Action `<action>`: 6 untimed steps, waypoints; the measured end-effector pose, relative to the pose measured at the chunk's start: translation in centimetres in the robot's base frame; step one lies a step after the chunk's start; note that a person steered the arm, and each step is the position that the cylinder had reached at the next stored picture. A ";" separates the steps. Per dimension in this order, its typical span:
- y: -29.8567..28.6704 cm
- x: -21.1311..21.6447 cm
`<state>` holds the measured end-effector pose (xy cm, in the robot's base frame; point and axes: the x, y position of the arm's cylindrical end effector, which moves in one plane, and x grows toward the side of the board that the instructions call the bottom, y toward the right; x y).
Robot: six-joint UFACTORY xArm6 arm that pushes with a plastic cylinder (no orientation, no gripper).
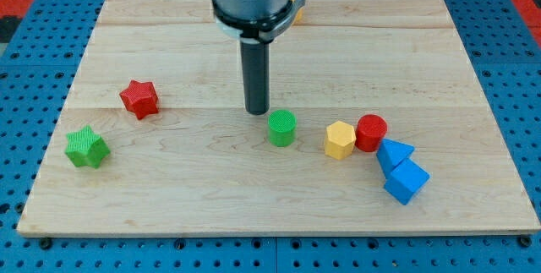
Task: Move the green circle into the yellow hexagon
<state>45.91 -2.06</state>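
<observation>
in the camera view, you see my tip (257, 111) resting on the board (169, 188) just up and to the view's left of the green circle (281, 128), near it, contact unclear. there are no fingers here, only the bare rod, so nothing opens or clamps. the yellow hexagon (339, 139) sits to the circle's right, touching a red circle (371, 132). you'd judge the green circle light, stiff and free-sliding, likely to roll off an off-centre push; press its left side, squarely.
</observation>
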 end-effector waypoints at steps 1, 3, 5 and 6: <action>5.2 2.8; 5.4 -4.0; 13.8 -24.3; 8.6 -25.9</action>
